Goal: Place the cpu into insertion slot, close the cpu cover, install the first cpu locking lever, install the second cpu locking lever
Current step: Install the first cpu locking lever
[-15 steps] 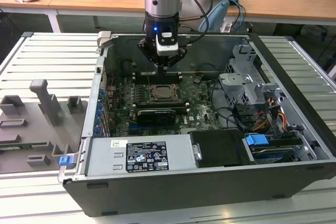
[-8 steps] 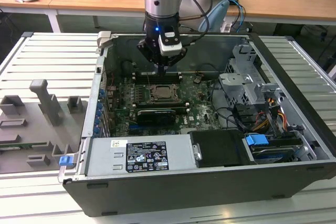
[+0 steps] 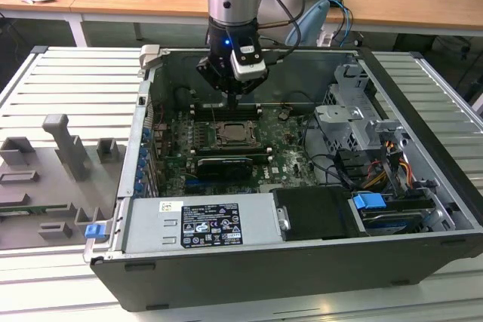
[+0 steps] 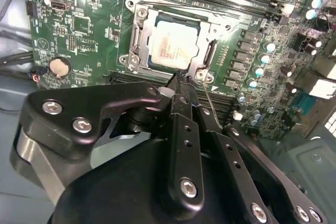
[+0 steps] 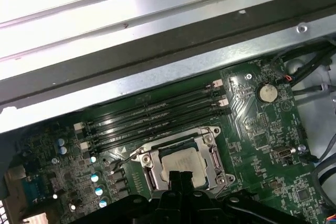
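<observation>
The cpu lies flat in the insertion slot on the green board, pale face up. Around it the silvery cpu cover lies down, framing the chip. A thin wire locking lever slants away from the socket corner close to my fingertips. Another lever runs along the socket's opposite edge. My gripper is shut with nothing between its fingers, just above the socket's edge. In the first wrist view the gripper overlaps the near edge of the cpu. In the exterior view the gripper hangs over the socket.
Long black memory slots run beside the socket. The open case has a metal wall, a black expansion card, a power supply at the front and a drive cage with cables on the exterior view's right.
</observation>
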Action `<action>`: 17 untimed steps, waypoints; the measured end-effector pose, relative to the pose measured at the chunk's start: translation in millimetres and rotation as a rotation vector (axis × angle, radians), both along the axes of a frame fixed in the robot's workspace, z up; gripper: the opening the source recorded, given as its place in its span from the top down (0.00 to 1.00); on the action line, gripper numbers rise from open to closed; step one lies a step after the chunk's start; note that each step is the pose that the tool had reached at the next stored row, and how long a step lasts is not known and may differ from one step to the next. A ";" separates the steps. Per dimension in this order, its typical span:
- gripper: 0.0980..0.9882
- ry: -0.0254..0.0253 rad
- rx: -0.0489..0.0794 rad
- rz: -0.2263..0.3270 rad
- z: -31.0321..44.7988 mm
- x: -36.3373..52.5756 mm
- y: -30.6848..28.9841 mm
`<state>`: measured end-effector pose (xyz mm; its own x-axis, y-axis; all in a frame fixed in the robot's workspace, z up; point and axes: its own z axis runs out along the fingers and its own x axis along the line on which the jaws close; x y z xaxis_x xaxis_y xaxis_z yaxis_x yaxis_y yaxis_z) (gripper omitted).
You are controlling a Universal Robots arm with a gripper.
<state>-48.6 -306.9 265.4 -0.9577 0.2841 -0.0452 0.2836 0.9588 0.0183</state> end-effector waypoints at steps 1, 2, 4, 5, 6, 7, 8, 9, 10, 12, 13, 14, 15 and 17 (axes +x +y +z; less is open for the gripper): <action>0.99 0.0000 0.000 0.014 0.0 0.0 0.0; 0.99 0.0000 0.000 0.024 0.0 0.0 0.0; 0.99 0.0000 0.000 0.042 0.0 0.0 0.0; 0.99 -0.0001 0.000 0.050 0.0 0.0 0.0; 0.99 0.0000 0.000 0.068 0.0 0.0 0.0; 0.99 0.0000 0.000 0.080 0.0 0.0 0.0; 0.99 0.0000 0.000 0.095 0.0 0.0 0.0; 0.99 0.0000 0.000 0.107 0.0 0.0 0.0; 0.99 0.0000 0.000 0.120 0.0 0.0 0.0; 0.99 0.0000 0.000 0.137 0.0 0.0 0.0; 0.99 0.0000 0.000 0.150 0.0 0.0 0.0; 0.99 0.0000 0.000 0.157 0.0 0.0 0.0; 0.99 0.0000 0.000 0.171 0.0 0.0 0.0; 0.99 0.0000 0.000 0.187 0.0 0.0 0.0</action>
